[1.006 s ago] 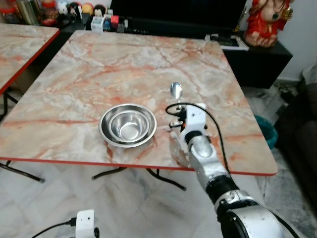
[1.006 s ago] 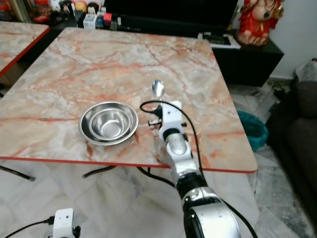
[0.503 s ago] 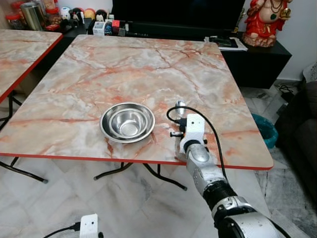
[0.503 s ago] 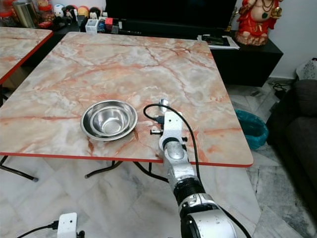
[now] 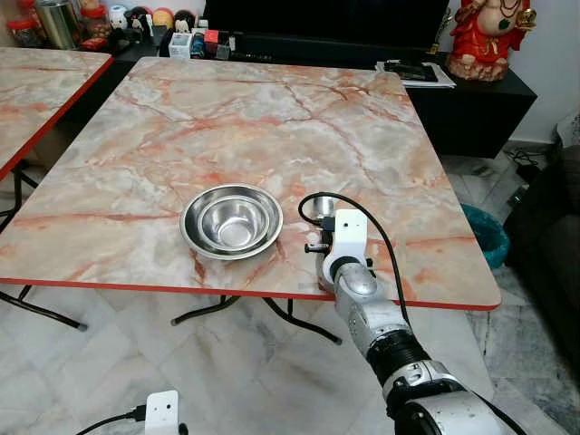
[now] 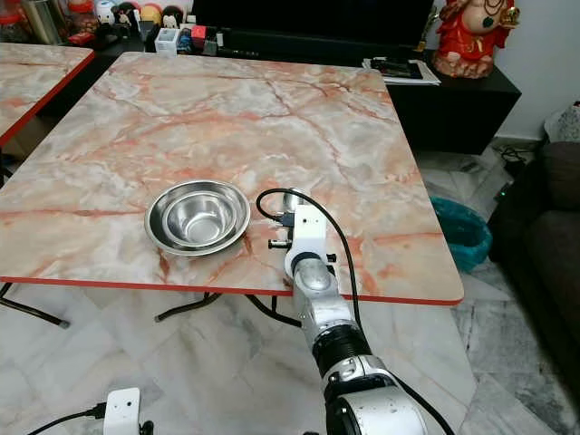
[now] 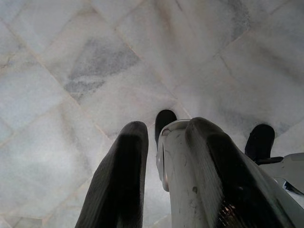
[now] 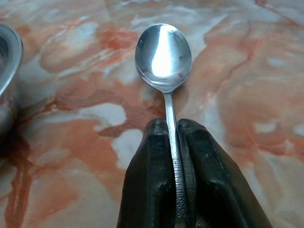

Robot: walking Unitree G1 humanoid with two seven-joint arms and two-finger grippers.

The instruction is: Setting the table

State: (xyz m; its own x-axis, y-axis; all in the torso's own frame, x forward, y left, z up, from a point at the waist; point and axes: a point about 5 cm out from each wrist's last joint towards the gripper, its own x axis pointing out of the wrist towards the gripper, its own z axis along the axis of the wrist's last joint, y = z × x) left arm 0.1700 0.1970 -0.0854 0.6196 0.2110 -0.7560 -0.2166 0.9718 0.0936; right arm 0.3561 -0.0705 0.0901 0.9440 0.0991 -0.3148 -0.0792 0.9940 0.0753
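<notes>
The right gripper (image 8: 173,199) pinches the handle of a spoon (image 8: 164,52) between its pressed-together fingers, low over the marble surface (image 5: 227,109), just to the right of the steel bowl (image 5: 232,221) near the front edge. The bowl is already placed — the spoon is not yet released beside it. The left gripper (image 7: 161,180) hangs idle above the floor, slightly spread, holding nothing.

Right pincer (image 8: 173,156) clamped tight, arm outstretched; left arm hangs idle.
</notes>
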